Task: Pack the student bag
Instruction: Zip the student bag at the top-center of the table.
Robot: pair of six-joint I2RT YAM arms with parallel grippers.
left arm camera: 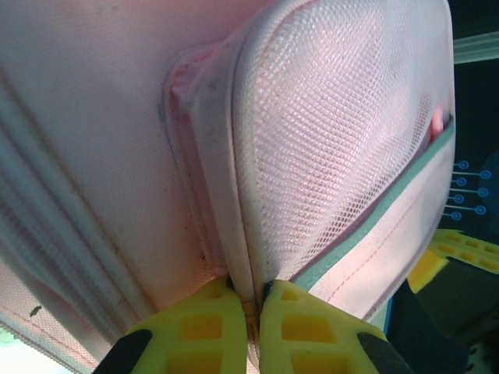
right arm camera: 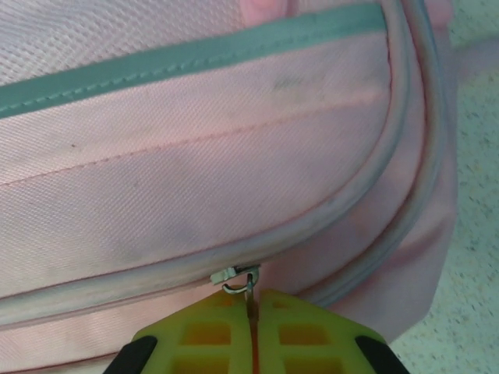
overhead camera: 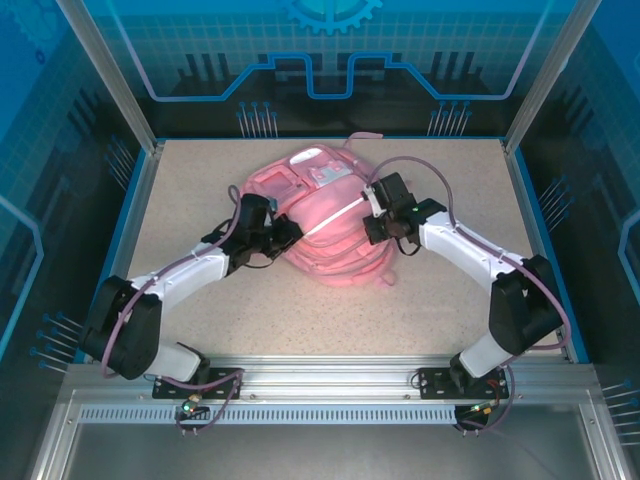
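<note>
Currently your right gripper point(right arm camera: 253, 315) pinches the zip pull point(right arm camera: 238, 280) at its tips; your left gripper point(left arm camera: 251, 313) clamps a seam point(left arm camera: 243, 265) of the student bag point(overhead camera: 325, 230). Opening stage, by my judgement: next, draw the zip along, left bracing.

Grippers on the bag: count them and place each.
2. The left gripper pinches a seam on the student bag's left side; the right gripper pinches a zipper pull on its right side.

Place: a robotics lab test cell.
Work surface: a speckled beige table point(overhead camera: 200, 330), fenced on three sides.
Frame: aluminium extrusion posts point(overhead camera: 107, 75) at the table's back corners, and a slotted aluminium rail point(overhead camera: 330, 385) along its near edge.
Walls: blue panels point(overhead camera: 330, 50) behind the table, printed with a gear and circuit traces.
Machinery: two cabled robot arms point(overhead camera: 185, 270) bolted at the table's near edge.
</note>
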